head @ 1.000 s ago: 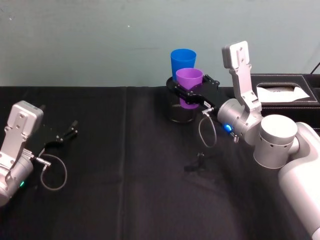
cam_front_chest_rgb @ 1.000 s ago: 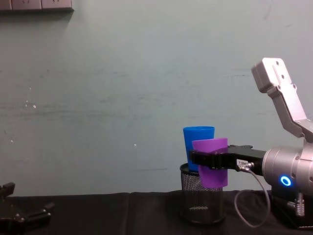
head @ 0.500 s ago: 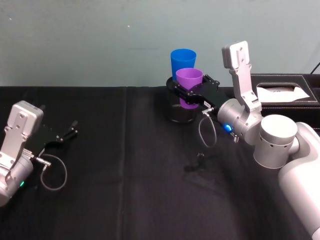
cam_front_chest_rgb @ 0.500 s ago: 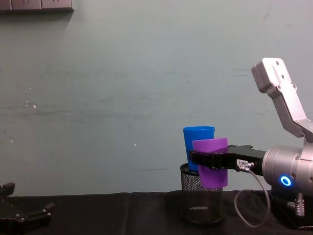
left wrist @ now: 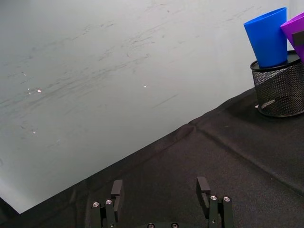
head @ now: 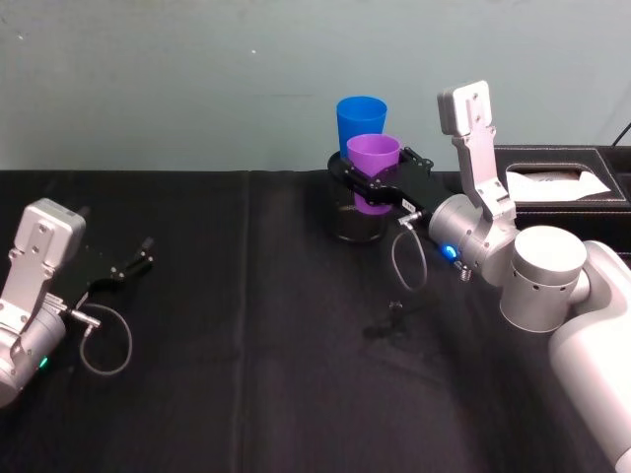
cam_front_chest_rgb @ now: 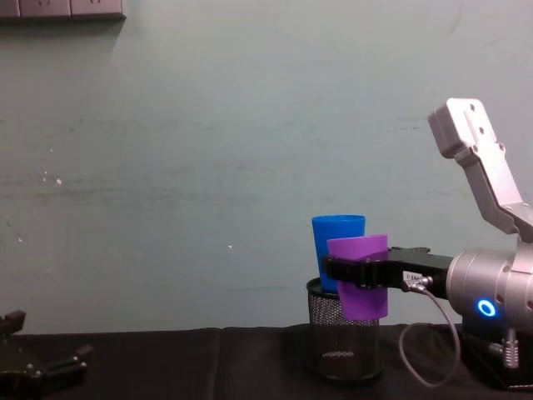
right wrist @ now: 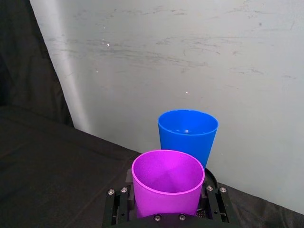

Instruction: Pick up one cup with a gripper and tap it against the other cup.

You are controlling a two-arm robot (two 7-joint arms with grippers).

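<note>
The right gripper [head: 367,185] has its fingers closed around the purple cup [head: 373,156] and holds it upright, clear of the counter [head: 246,325], so that its wall can meet the other cup from the side. The blue cup [head: 360,116] stands on a black mesh holder [cam_front_chest_rgb: 343,337], which raises it; it is at about 11 o'clock from the purple cup, just behind it. I cannot tell whether the two cups touch. The left gripper [head: 123,268] is held idle at 9 o'clock above the counter, its fingers spread and holding nothing.

Black mesh holder [head: 357,219], tissue box [head: 562,187].
</note>
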